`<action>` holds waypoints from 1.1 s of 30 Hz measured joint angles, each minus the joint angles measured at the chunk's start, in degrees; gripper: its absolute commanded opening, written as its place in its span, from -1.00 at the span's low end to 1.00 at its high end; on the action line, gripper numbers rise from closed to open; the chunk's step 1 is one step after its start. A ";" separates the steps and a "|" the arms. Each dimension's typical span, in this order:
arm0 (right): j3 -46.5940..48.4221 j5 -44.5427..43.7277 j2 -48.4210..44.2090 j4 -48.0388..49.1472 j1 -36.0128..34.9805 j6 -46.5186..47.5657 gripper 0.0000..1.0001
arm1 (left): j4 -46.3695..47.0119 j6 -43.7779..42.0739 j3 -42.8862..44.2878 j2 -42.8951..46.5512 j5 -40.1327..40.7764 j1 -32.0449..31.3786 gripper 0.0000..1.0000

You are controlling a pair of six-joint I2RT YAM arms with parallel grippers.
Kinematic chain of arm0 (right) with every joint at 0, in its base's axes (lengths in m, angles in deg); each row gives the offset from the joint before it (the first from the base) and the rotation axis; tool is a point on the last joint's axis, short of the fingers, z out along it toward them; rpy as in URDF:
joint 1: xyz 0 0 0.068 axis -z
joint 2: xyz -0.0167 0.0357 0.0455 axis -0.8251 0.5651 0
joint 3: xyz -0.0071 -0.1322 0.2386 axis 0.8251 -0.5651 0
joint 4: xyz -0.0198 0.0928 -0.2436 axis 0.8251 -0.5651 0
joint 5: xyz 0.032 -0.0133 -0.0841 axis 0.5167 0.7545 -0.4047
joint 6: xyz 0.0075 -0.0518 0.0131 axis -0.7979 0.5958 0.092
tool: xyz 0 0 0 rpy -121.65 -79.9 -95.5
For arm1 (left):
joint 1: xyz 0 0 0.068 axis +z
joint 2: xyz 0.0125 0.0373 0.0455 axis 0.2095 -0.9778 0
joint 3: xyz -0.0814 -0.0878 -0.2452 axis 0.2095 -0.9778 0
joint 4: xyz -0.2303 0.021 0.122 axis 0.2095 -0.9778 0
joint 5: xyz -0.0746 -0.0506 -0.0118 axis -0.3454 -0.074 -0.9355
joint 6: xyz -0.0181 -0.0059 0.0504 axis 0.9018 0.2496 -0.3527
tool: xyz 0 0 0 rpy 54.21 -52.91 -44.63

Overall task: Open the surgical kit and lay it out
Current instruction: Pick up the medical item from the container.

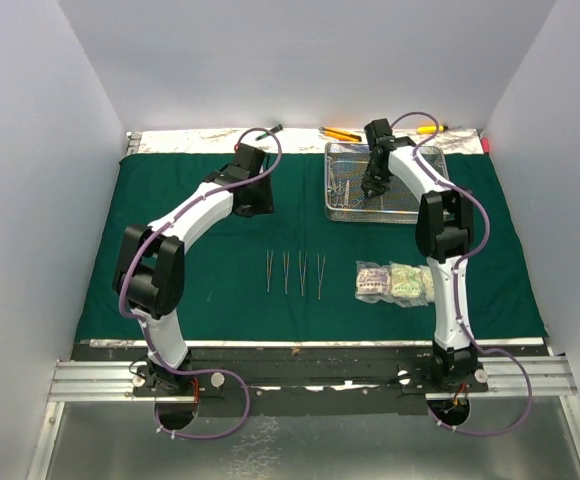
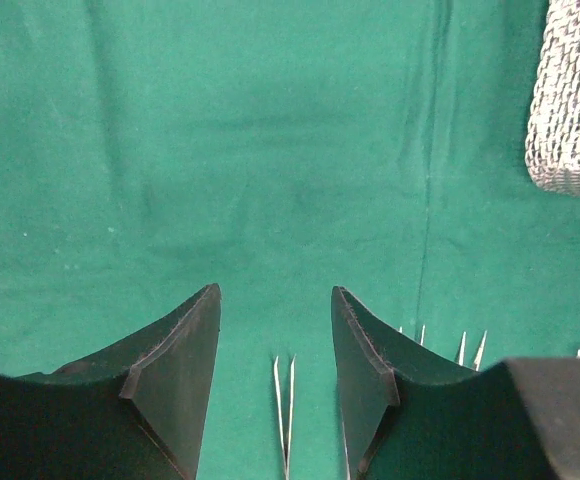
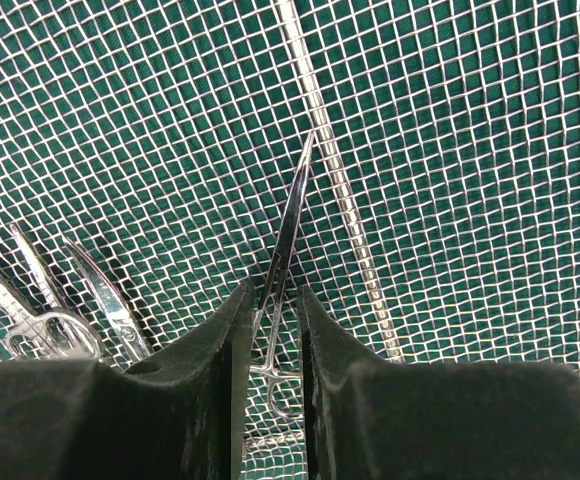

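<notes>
Green cloth (image 1: 220, 220) spread flat. Mesh tray (image 1: 390, 214) far right on cloth, clamps (image 3: 282, 250) lying inside. Four tweezers (image 1: 294, 272) in row mid-cloth; three packets (image 1: 395, 282) just right.

The left gripper (image 2: 275, 292) is held left of the wire-mesh tray (image 1: 342, 214) with its fingers parted and nothing between them, while the right gripper (image 3: 273, 290) is pointed down into that tray, its fingers set narrowly either side of a clamp (image 3: 288, 220).

Bench (image 1: 190, 141): a dark green cloth wrap (image 1: 220, 270) is lying spread flat over most of it. A wire-mesh tray (image 1: 370, 215), four tweezers (image 1: 293, 272) in a row and three clear packets (image 1: 390, 282) are resting on the cloth. Orange- and yellow-handled tools (image 1: 340, 133) are lying along the bare far strip.
</notes>
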 measured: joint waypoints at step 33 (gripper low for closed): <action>-11.21 -0.76 -13.86 14.93 1.11 -1.55 -0.99 | -3.08 -1.27 9.90 -1.33 -2.51 0.24 0.09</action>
